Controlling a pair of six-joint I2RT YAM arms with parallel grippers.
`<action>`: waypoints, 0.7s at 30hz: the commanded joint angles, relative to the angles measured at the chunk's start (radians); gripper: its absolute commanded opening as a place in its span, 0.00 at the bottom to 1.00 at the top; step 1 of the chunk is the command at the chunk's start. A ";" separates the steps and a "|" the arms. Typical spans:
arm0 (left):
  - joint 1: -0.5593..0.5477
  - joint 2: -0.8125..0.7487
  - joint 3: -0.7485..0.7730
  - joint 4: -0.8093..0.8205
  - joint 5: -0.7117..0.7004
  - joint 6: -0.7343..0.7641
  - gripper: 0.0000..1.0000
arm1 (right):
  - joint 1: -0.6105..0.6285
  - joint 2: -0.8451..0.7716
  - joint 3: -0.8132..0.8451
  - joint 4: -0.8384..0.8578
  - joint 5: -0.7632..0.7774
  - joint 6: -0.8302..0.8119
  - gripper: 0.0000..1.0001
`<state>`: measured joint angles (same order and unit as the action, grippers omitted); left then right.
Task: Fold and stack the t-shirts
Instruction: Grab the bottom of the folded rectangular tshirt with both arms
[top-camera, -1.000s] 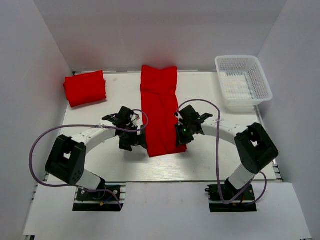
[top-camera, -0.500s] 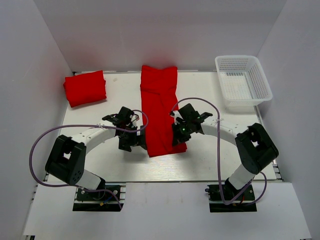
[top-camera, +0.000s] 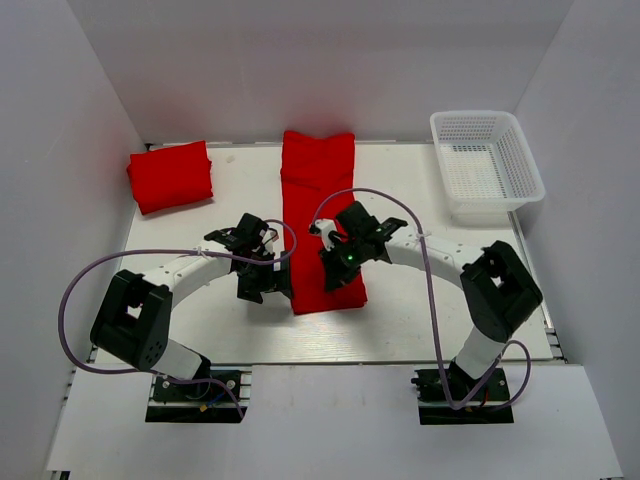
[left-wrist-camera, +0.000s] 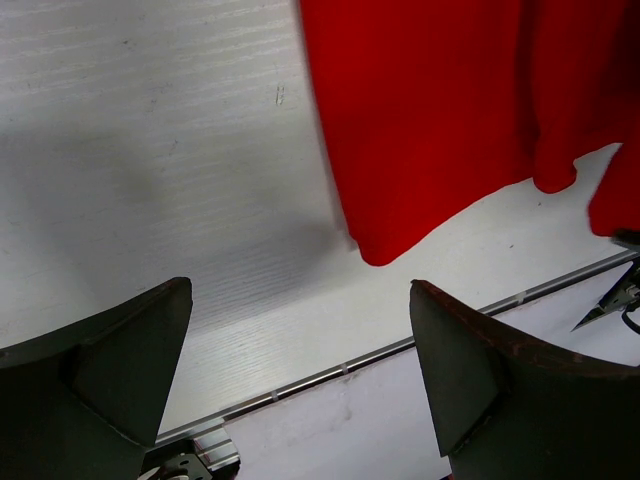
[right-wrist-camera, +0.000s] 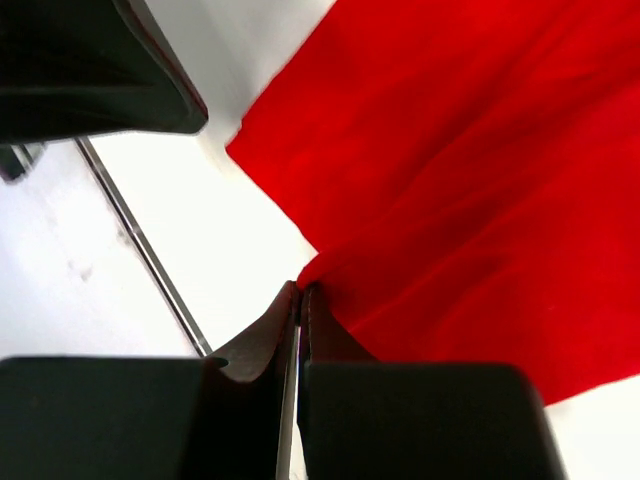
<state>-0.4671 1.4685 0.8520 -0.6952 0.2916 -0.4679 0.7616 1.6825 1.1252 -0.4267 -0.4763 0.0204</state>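
Note:
A long red t-shirt (top-camera: 318, 200), folded into a narrow strip, lies down the middle of the white table (top-camera: 420, 320). My right gripper (top-camera: 332, 275) is over its near end, shut on the strip's near edge, between its corners; in the right wrist view the cloth (right-wrist-camera: 480, 200) bunches up at the pinched fingertips of the gripper (right-wrist-camera: 300, 292). My left gripper (top-camera: 258, 285) stands open just left of the strip's near end, with nothing between its fingers (left-wrist-camera: 120, 370); the cloth's corner (left-wrist-camera: 430, 120) lies beyond them. A second red t-shirt (top-camera: 170, 177) lies folded at the back left.
A white lattice basket (top-camera: 487, 118) stands at the back right. The table's front metal rail (left-wrist-camera: 330, 372) runs close below the left gripper. White walls close in the back and both sides. Purple cables loop off both arms.
My right gripper has moved left, carrying the strip's near edge with it, so the near end has shifted left. The left arm has stayed still.

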 joint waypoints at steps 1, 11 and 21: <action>-0.004 -0.010 0.015 0.019 0.000 0.009 1.00 | 0.024 0.035 0.042 -0.059 -0.030 -0.077 0.00; -0.004 0.000 0.024 0.000 0.000 0.009 1.00 | 0.053 0.071 0.047 -0.040 -0.064 -0.077 0.47; -0.004 0.000 0.024 0.000 -0.009 0.009 1.00 | 0.053 -0.047 0.027 0.038 -0.117 -0.068 0.90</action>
<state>-0.4671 1.4700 0.8520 -0.6991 0.2913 -0.4679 0.8162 1.7313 1.1446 -0.4587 -0.5571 -0.0521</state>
